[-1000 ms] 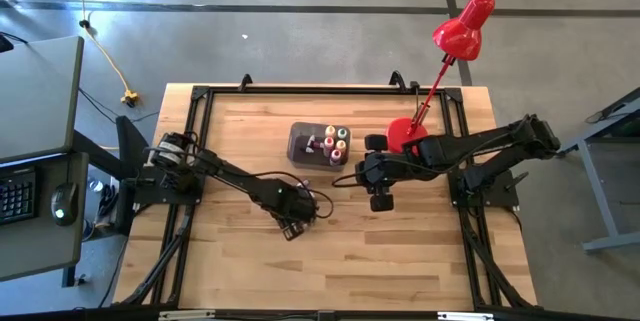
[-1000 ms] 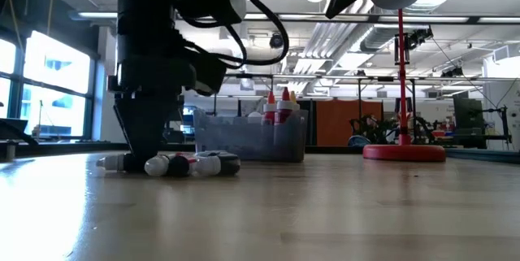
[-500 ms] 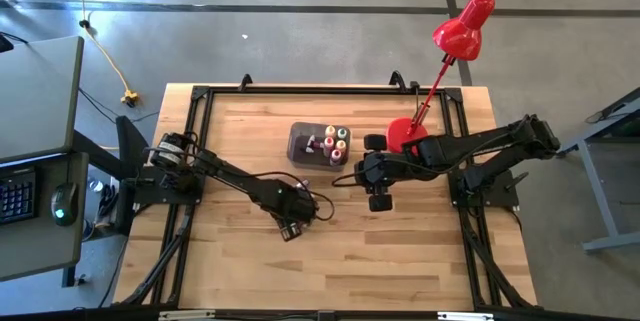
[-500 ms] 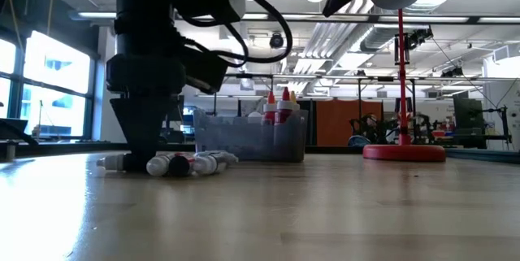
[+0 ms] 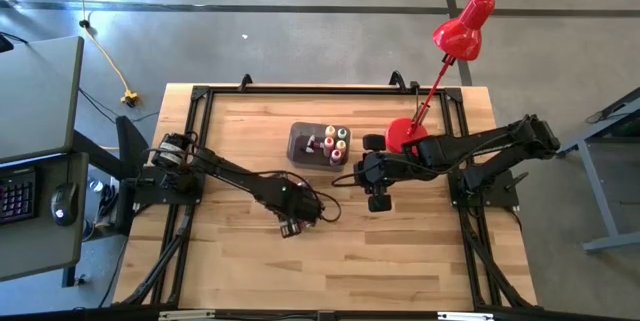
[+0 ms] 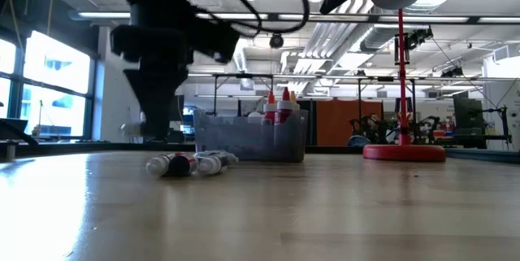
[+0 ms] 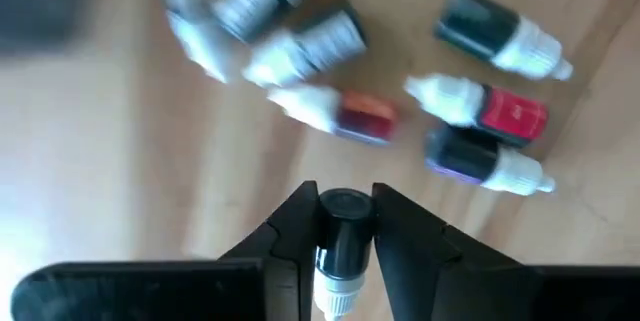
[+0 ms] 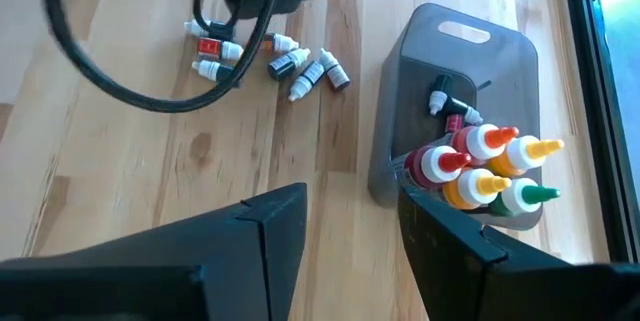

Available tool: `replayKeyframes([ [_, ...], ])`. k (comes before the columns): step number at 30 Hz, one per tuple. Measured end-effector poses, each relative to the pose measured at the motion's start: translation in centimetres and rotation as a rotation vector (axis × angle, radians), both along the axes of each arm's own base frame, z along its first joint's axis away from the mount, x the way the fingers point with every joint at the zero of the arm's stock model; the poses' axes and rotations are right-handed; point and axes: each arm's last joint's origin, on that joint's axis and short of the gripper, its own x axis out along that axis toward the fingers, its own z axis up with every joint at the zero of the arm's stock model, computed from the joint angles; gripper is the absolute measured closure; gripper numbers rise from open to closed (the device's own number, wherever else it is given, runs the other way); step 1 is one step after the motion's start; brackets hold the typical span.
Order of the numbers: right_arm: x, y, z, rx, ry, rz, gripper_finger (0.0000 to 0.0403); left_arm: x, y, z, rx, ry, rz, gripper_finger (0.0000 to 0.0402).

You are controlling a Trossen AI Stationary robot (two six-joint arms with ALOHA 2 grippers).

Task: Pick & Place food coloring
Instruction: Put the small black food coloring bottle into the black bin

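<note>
the left gripper (image 7: 345,223) hangs above the table (image 5: 240,261), near the middle of its left half, with its fingers (image 7: 290,231) clamped on one small vial (image 7: 343,246), dark body between the pads and whitish tip pointing back toward the wrist. in the low view that gripper (image 6: 158,119) is raised clear of the wood. below it, on the table, lies a loose cluster of vials (image 7: 400,101): a red-bodied one (image 7: 485,111) between two dark ones (image 7: 500,41), a reddish one (image 7: 340,113) beside them, and a few grey or whitish ones (image 7: 270,21) farther off, blurred. the same cluster (image 8: 265,56) shows on the bare wood just beside the bin (image 8: 450,91), and in the low view as a short row (image 6: 187,163) lying flat in front of it.

next comes the dark grey bin (image 5: 305,141), near the table's middle toward the far edge. at one end of it stand stubby bottles (image 8: 485,166) with red, orange, yellow and green tops, packed close; a slim vial (image 8: 450,106) lies inside beside them.

right of the bin the right gripper (image 8: 350,231) waits above the table, jaws apart and holding nothing, looking down on the bin. behind it stands a red lamp (image 5: 450,36), its base (image 5: 403,133) on the table near the far right corner.
</note>
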Motion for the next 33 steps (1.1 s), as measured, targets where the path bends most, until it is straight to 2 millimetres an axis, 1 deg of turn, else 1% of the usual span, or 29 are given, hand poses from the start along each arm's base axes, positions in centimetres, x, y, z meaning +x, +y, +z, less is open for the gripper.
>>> replayKeyframes([
  [2,0.0,0.0,0.0,0.000,0.000,0.000,0.0249,0.5,0.7,1.3,0.062,-0.009,-0.001,0.0322],
  [4,0.0,0.0,0.0,0.000,0.000,0.000,0.0249,1.1,1.9,2.4,0.117,-0.034,0.033,0.0322],
  [9,-0.1,0.0,0.0,-0.001,0.007,0.000,0.0249,2.7,6.0,4.6,0.259,-0.101,0.060,0.0321],
  [11,-0.1,0.0,-0.1,-0.001,0.013,-0.002,0.0249,3.2,7.7,5.3,0.274,-0.114,0.047,0.0321],
  [13,-0.2,0.0,-0.2,0.000,0.024,-0.006,0.0249,3.7,9.3,5.5,0.274,-0.134,0.035,0.0321],
  [17,-0.3,0.0,-0.2,-0.002,0.035,-0.005,0.0249,4.0,12.7,5.6,0.239,-0.153,0.044,0.0321],
  [19,-0.3,-0.1,-0.3,-0.003,0.040,-0.005,0.0249,4.1,14.2,5.3,0.212,-0.152,0.062,0.0321],
  [23,-0.4,-0.1,-0.3,-0.008,0.052,-0.001,0.0249,4.1,16.7,5.1,0.123,-0.177,0.114,0.0321],
  [26,-0.6,-0.1,-0.4,-0.011,0.071,-0.003,0.0249,4.2,18.0,4.4,0.044,-0.187,0.146,0.0321],
  [29,-0.8,-0.2,-0.6,-0.016,0.104,-0.005,0.0249,4.4,19.0,3.5,0.032,-0.173,0.179,0.0321],
  [31,-0.9,-0.2,-0.6,-0.018,0.116,-0.005,0.0249,4.3,19.6,2.7,0.004,-0.143,0.193,0.0321],
  [33,-0.9,-0.2,-0.7,-0.018,0.117,-0.005,0.0249,4.7,20.0,1.7,-0.034,-0.145,0.197,0.0321],
])
